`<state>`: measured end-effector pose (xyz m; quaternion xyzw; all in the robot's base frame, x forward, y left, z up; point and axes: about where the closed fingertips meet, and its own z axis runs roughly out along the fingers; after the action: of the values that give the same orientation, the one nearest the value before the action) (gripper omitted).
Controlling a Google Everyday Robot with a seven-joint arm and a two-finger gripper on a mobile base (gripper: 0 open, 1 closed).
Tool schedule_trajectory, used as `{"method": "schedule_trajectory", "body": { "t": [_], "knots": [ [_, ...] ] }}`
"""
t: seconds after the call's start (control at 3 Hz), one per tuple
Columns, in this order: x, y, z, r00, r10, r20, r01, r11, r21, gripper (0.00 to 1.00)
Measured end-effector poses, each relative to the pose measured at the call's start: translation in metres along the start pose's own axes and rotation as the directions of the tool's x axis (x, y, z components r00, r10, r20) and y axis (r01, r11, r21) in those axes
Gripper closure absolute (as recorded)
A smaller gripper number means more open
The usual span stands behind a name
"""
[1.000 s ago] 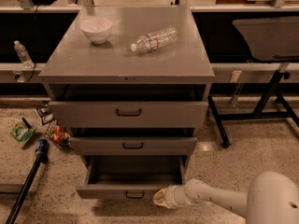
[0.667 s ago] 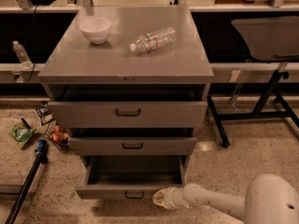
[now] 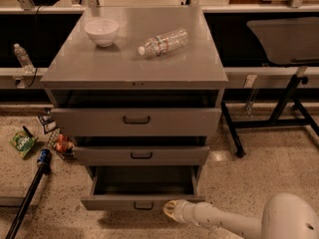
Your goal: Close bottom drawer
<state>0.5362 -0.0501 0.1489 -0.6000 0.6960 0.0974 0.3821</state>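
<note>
Low down, arm (image 3: 224,221) outstretched, hand (image 3: 171,210) at open bottom drawer (image 3: 114,203) front's right end, grip unclear

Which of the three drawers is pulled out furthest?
The bottom drawer: its inside shows, while the middle drawer and top drawer stand only slightly out. The gripper is near the right end of its front panel.

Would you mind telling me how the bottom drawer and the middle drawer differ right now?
The bottom drawer is pulled far out, its inside showing; the middle drawer sits nearly in. The end effector is at the bottom drawer's front, away from the middle drawer. Both are grey with black handles.
</note>
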Motion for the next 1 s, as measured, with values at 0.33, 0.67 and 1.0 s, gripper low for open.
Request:
{"method": "schedule_trajectory", "body": {
  "t": [0.33,0.67,1.0],
  "knots": [
    [0.011,-0.021,0.017,1.0,-0.021,-0.002,0.021,0.9993,0.031,1.0],
    [0.02,-0.038,0.026,0.999,-0.035,-0.008,0.036,0.9984,0.043,1.0],
    [0.031,-0.059,0.035,0.999,-0.05,-0.015,0.051,0.9975,0.048,1.0]
  ]
}}
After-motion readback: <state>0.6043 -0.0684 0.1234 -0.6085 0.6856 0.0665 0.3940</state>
